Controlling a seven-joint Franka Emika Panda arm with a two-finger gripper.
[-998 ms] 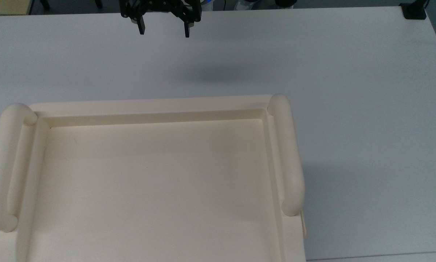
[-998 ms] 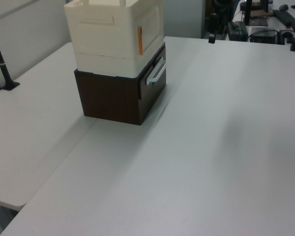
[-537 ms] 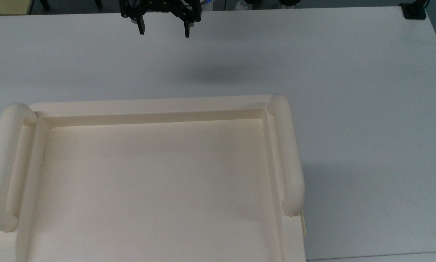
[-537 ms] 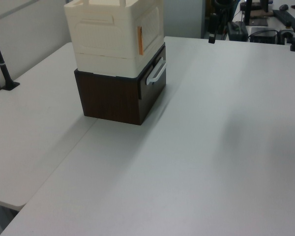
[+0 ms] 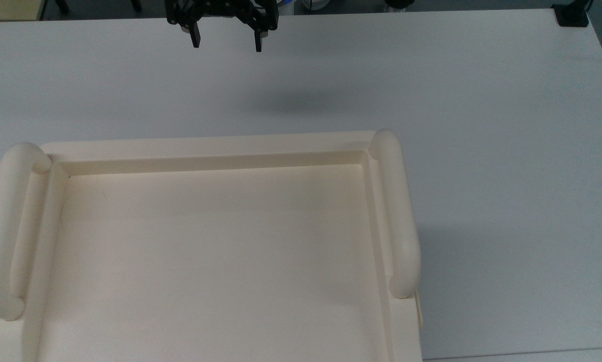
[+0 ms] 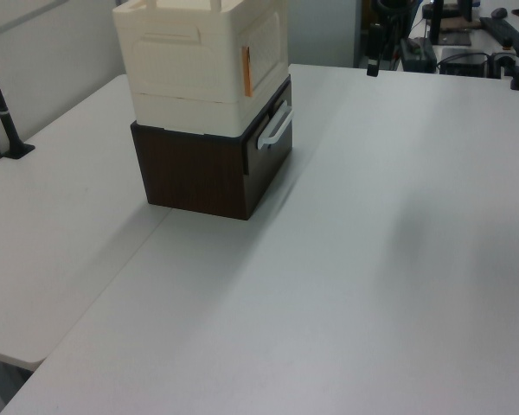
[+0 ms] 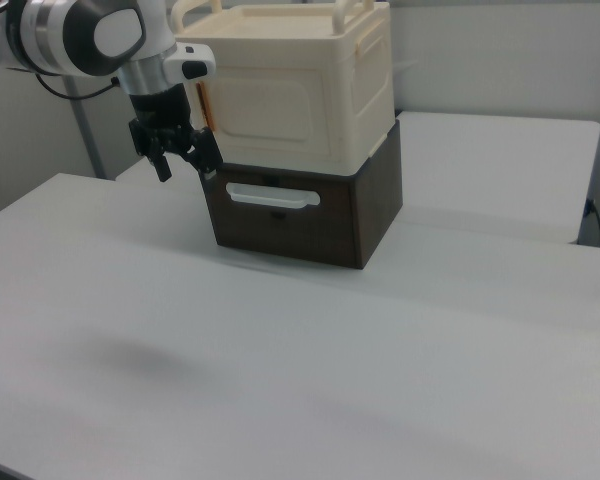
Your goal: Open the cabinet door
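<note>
Door (image 7: 268, 110): cream panel with a raised rounded-rectangle rim, flush in the cabinet's front face in the right view; it looks closed, with an orange strip along its edge on the right view's left.
Cabinet (image 7: 290, 85): cream box stacked on a dark brown drawer unit (image 7: 300, 215), which stands on the white table (image 7: 310, 370).
Cabinet top (image 5: 215, 261): recessed tray, bare inside in the top view, with 2 thick tube rails (image 5: 399, 221), 1 along each side.
Drawer unit: closed front with 1 white bar handle (image 7: 266, 196), just under the door.
Left view: the cabinet (image 6: 203, 65) stands toward the left view's top left; the door (image 6: 264, 47) faces the left view's right, orange strip (image 6: 247, 71) on its near edge.
Gripper (image 7: 186, 160): black, pointing down, 2 fingers (image 7: 163, 165) spread apart with nothing between them.
Gripper in the top view (image 5: 227, 41): at the top edge, above bare table, well apart from the cabinet's rim (image 5: 205, 143).
Door against jaws: in the right view the gripper hangs toward the door's lower corner on the right view's left, at about the height of the drawer unit's top; it does not touch the door.
</note>
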